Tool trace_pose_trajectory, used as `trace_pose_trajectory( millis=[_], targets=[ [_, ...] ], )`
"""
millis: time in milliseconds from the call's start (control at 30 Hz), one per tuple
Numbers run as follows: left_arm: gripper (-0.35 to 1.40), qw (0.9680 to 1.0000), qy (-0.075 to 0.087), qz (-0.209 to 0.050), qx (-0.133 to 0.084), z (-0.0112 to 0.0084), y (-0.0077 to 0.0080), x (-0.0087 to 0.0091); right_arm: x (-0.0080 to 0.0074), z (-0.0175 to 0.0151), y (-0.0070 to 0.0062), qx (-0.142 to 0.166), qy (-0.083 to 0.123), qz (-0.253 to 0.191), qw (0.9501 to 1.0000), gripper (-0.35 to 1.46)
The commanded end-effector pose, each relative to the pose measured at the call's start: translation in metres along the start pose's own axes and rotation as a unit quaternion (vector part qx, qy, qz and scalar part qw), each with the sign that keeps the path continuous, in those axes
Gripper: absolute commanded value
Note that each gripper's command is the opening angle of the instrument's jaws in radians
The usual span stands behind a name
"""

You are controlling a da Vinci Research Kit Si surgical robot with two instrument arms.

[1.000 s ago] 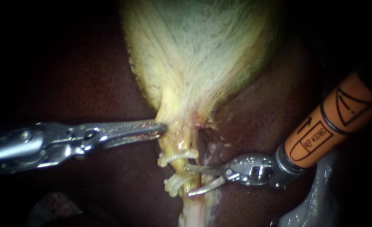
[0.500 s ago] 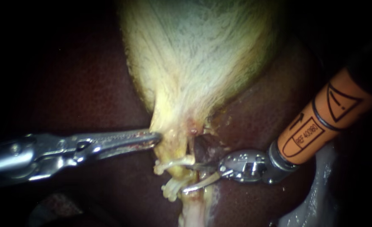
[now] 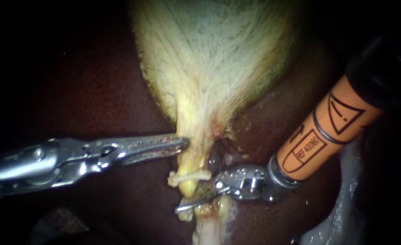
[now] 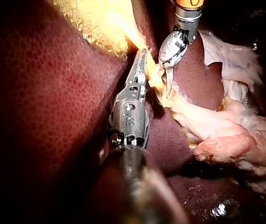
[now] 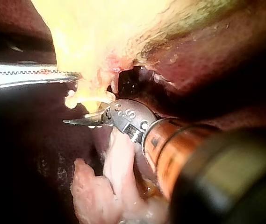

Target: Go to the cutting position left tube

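Two instruments, two white clips, one tube. The left instrument (image 3: 182,144) lies level, its end effector closed on the gallbladder (image 3: 214,59) neck. The right instrument (image 3: 188,199) slants in from the upper right, end effector open, astride the tube (image 3: 188,188) between the upper clip (image 3: 189,176) and the half-hidden lower clip (image 3: 183,217). Dark red liver (image 3: 96,104) lies underneath, and the surroundings are black.

Most of the print stands on the right instrument (image 3: 189,198): its orange sleeve (image 3: 318,122), just behind the jaws' metal wrist (image 3: 241,181), carries a black-framed label (image 3: 305,146), an arrow (image 3: 299,131) and a triangle sign (image 3: 343,111), and the wrist itself bears small stamped marks.
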Motion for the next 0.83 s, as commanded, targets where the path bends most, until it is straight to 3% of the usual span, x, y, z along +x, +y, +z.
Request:
trace_pose_trajectory(
  millis=[33, 833],
  targets=[
    [-0.10, 1.0000, 0.000, 0.000, 0.000, 0.0000, 0.0000, 0.0000, 0.0001, 0.0002, 0.0001, 0.001, 0.001, 0.003, 1.0000, 1.16],
    [-0.10, 1.0000, 0.000, 0.000, 0.000, 0.0002, 0.0002, 0.0001, -0.0003, 0.0004, 0.0002, 0.010, 0.004, 0.011, 0.9999, 1.16]
  ],
)
